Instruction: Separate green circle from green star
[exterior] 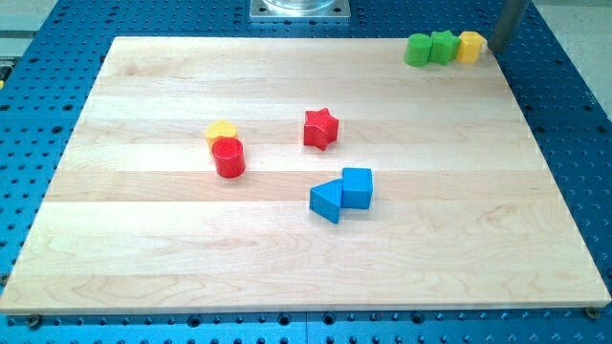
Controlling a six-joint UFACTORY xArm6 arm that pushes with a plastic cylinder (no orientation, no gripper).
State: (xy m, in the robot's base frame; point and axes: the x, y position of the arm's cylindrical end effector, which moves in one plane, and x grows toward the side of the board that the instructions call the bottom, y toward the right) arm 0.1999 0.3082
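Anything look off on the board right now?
Nothing is damaged or tipped. The green circle, green star and a yellow block sit crowded in a row at the board's top right edge, my tip just right of them.

The pale wooden surface (287, 258), a board glued up from long light maple-like planks with faint grain, fills most of the view. It lies on a blue perforated metal bench top (574, 124) whose regular grid of small holes shows along the view's left, right and bottom edges. At the view's top centre a square silver metal base plate (300, 9) sits against the board's far edge. A strip of light grey metal rail (19, 33) crosses the top left corner. The light is even and bright, casting only short, soft shadows. No walls, floor or windows show.
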